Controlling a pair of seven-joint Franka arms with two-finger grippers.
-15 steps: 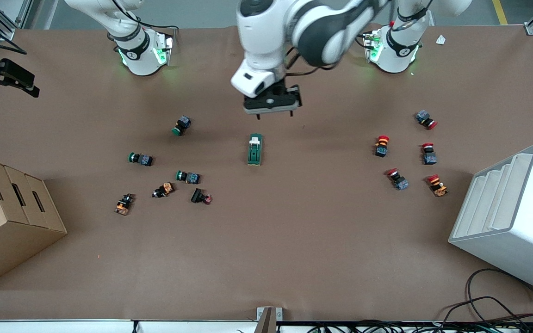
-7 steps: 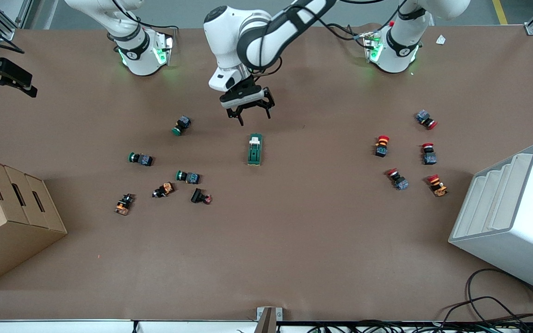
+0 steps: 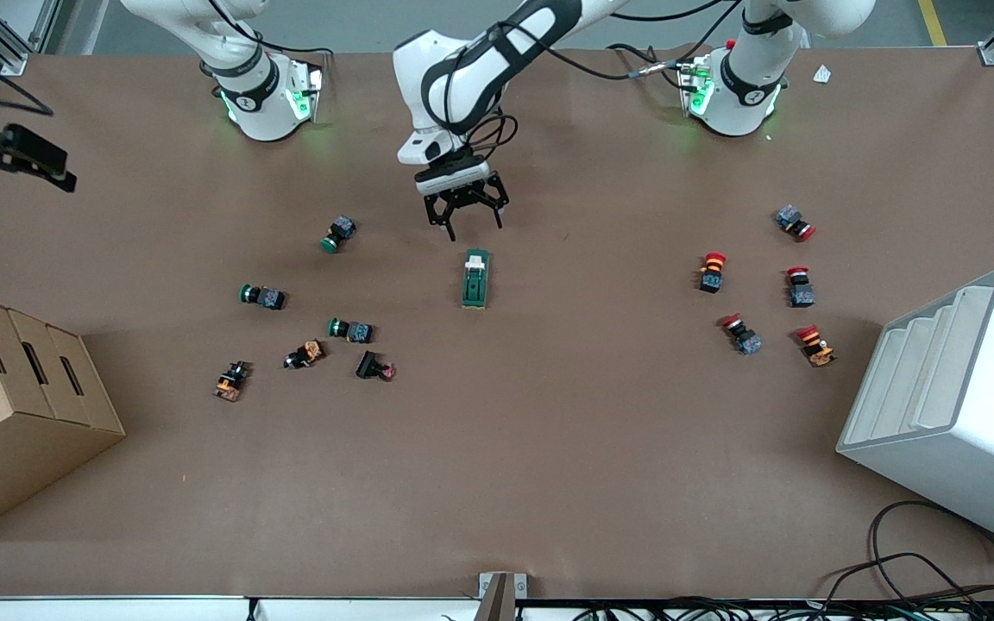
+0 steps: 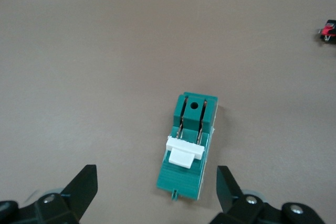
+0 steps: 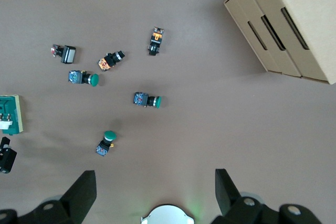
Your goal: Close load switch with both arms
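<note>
load switch (image 3: 475, 279): dark green body, white lever piece, dark round hole at one end
left tool (image 3: 468, 219): black fingers, spread wide, on a white arm with black bands
right tool (image 5: 152, 192): black fingers, spread wide
worktop (image 3: 549, 448): plain brown
push buttons toward the right arm's end (image 3: 335, 235): green caps; some orange and black
push buttons toward the left arm's end (image 3: 711, 271): red caps, dark bodies
box (image 3: 14, 405): tan cardboard
rack (image 3: 954, 405): white
</note>
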